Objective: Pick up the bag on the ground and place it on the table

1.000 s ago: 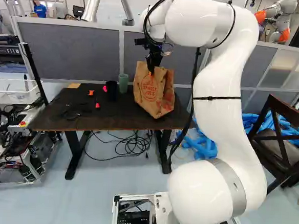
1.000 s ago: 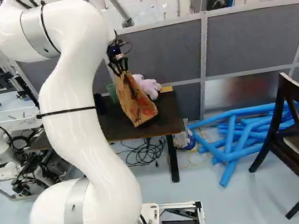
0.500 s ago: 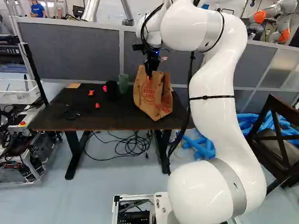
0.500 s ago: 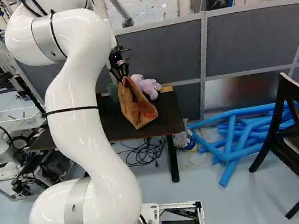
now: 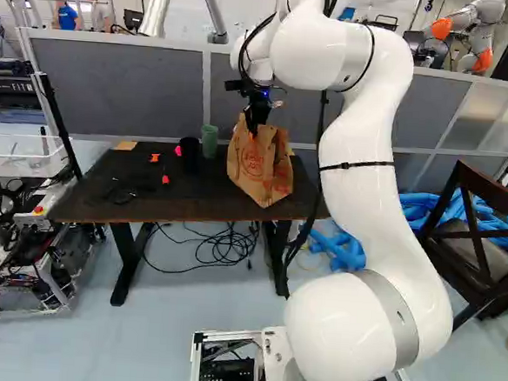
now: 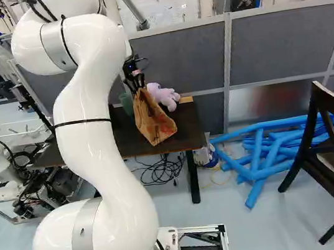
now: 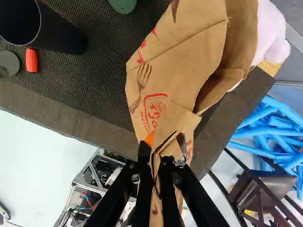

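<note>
From where I stand, both base views face ahead, slightly down, well behind the tool (image 6: 138, 85), sharing the table (image 5: 88, 189); the wrist view looks closely along the tool.

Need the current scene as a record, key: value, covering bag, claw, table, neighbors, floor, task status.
bag: brown paper, tilted
claw: shut on the bag's top
bag_position: over the table; full support unclear
beside_bag: green cup, black cup, purple plush toy
floor: blue tubes, dark chair, black cables
status: bag not yet released
</note>
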Robot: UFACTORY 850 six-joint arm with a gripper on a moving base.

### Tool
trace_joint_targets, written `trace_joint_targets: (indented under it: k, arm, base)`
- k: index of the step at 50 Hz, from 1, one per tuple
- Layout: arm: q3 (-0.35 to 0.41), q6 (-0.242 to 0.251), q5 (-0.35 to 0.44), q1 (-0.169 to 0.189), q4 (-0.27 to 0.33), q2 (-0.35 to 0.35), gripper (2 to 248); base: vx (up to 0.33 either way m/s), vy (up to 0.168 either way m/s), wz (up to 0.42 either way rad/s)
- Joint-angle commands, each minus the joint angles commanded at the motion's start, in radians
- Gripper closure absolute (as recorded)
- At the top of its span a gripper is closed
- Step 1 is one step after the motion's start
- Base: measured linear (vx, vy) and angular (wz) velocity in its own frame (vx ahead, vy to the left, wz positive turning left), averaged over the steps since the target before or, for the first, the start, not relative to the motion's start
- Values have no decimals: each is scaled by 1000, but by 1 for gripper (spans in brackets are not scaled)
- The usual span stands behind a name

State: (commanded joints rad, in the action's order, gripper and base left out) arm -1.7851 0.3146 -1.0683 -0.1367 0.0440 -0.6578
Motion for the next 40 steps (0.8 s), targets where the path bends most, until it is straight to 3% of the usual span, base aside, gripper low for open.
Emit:
trace_joint_targets:
  k: [7, 8, 12, 13, 17, 18, 23, 24, 28, 29, 33, 34, 39, 40]
  arm:
    - [0, 0, 0, 0, 0, 0, 223]
    - [0, 0, 0, 0, 0, 0, 193]
    - [0, 0, 0, 0, 0, 0, 193]
    - [0, 0, 0, 0, 0, 0, 160]
    - [0, 0, 0, 0, 0, 0, 160]
    - [0, 0, 0, 0, 0, 0, 125]
    - [0, 0, 0, 0, 0, 0, 125]
    - [0, 0, 0, 0, 0, 0, 89]
    - [0, 0, 0, 0, 0, 0, 89]
    - [0, 0, 0, 0, 0, 0, 53]
    - [0, 0, 0, 0, 0, 0, 53]
    - [0, 0, 0, 0, 0, 0, 16]
    - [0, 0, 0, 0, 0, 0, 16]
    - [0, 0, 0, 0, 0, 0, 3]
  base:
    - [0, 0, 0]
    - [0, 0, 0]
    - [0, 0, 0]
    - [0, 0, 0]
    - [0, 0, 0]
    - [0, 0, 0]
    - [0, 0, 0]
    - [0, 0, 0]
    - [0, 0, 0]
    - [0, 0, 0]
    - [0, 0, 0]
    - [0, 0, 0]
    - [0, 0, 0]
    - [0, 0, 0]
